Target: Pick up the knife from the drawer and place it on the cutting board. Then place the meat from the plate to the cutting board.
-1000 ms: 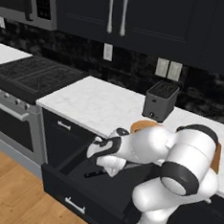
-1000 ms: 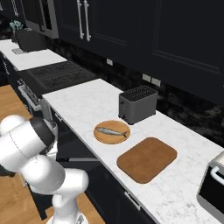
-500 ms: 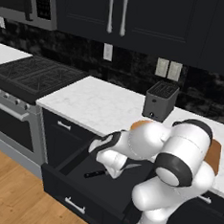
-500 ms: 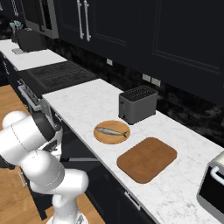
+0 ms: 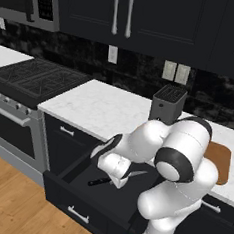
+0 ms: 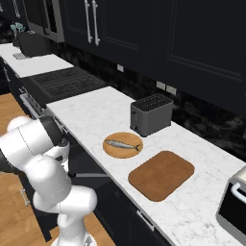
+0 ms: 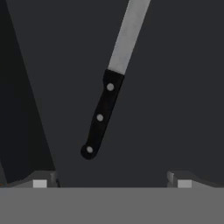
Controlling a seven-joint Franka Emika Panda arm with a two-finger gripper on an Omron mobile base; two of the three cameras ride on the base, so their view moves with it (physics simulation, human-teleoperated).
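The knife lies flat on the floor of the open black drawer, dark riveted handle toward me and grey blade pointing away. My gripper hangs open just above it, with the handle's butt between the two fingertips and a little ahead of them. From the left base the gripper is down inside the drawer over the knife. On the counter the meat, a grey fish, lies on the round tan plate. The brown cutting board is beside the plate, bare.
A dark toaster stands behind the plate near the backsplash. A stove sits left of the counter. The drawer front sticks out toward the base. A silver appliance stands at the counter's right end.
The arm has leaned forward and the hand has sunk a little deeper into the drawer toward the knife. Knife, fish, plate and board have not moved.
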